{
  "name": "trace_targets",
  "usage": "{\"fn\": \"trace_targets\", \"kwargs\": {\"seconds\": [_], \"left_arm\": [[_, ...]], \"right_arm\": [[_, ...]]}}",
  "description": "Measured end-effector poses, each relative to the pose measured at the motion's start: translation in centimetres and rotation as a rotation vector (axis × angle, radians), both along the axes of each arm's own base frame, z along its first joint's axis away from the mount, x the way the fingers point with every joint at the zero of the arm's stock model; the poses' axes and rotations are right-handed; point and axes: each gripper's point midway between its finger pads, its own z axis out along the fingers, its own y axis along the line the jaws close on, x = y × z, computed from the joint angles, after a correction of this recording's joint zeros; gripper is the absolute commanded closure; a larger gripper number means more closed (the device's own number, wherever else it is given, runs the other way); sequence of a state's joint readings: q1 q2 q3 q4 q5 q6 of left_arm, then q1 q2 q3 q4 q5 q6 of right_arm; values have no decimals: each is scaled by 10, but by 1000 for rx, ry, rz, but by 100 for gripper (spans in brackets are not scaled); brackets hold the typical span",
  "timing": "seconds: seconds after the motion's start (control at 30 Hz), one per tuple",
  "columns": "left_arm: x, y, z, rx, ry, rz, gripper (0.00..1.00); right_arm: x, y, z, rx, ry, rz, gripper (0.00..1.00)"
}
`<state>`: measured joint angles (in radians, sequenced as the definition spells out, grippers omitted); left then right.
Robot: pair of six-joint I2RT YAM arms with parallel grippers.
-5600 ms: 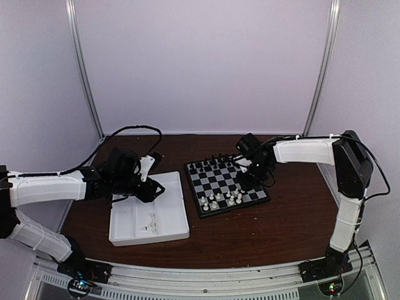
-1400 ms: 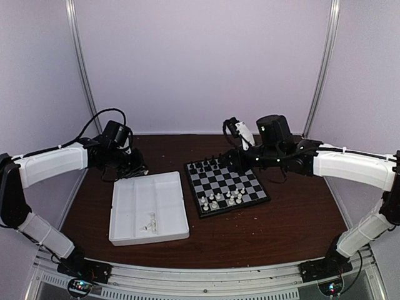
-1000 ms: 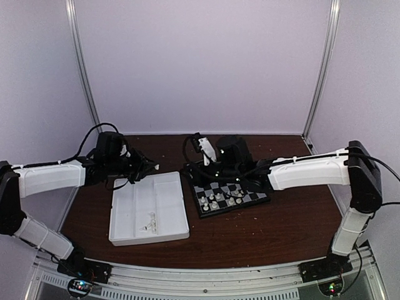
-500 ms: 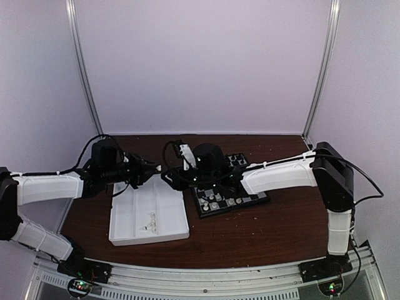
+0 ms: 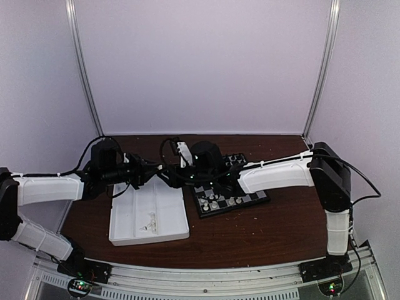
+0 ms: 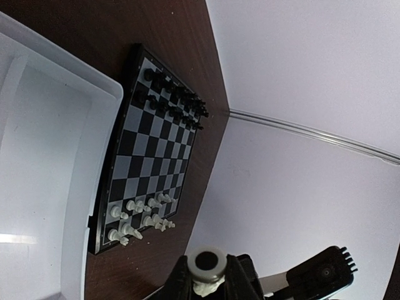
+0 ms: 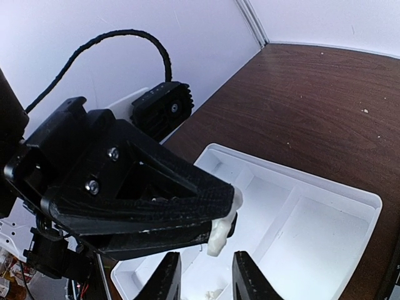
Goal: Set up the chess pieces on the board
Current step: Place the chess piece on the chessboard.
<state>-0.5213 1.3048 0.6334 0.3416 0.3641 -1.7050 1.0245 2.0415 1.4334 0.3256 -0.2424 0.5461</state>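
Note:
My left gripper (image 5: 152,173) hovers over the far edge of the white tray, shut on a white chess piece (image 7: 220,230) whose round base (image 6: 208,267) faces the left wrist camera. My right gripper (image 5: 167,177) has reached across from the board and faces it tip to tip. In the right wrist view the right gripper (image 7: 204,267) is open, its two fingers just below the held piece and apart from it. The board (image 5: 255,199) lies to the right, with white chess pieces (image 6: 140,215) in its near rows and black ones (image 6: 175,97) at the far side.
The white compartmented tray (image 5: 125,215) lies left of the board, its right edge close to the board's rim, and a few loose white pieces (image 5: 150,222) sit in it. The right forearm (image 5: 275,177) stretches high over the board.
The right arm has swung left from the board until its gripper meets the left gripper over the tray's far edge. The left gripper rose with its piece. Over the last half second both barely moved.

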Motion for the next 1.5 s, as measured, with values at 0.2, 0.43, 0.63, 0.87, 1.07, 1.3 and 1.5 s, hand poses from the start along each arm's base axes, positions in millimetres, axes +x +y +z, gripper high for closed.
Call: {"fn": "trace_targets", "kwargs": {"seconds": [0.2,0.43,0.63,0.87,1.07,1.3,1.5], "left_arm": [[-3,0,3,-6,-4,-3,83],[-8,-1,11,-10,-22,-3,83],[-15,3,14,-4,-31,14,83],[-18,3,12,1,-23,10,82],[-18,3,12,0,-24,9,82],[-20,4,8,3,-18,8,82],[-20,4,6,4,-16,7,82]], "right_arm": [[2,0,2,8,7,-5,74],[4,2,7,23,9,-11,75],[4,3,9,35,10,-10,75],[3,1,5,41,5,-10,72],[3,1,6,44,4,-11,72],[3,1,6,47,6,-12,79],[3,2,6,51,13,-14,87]]}}
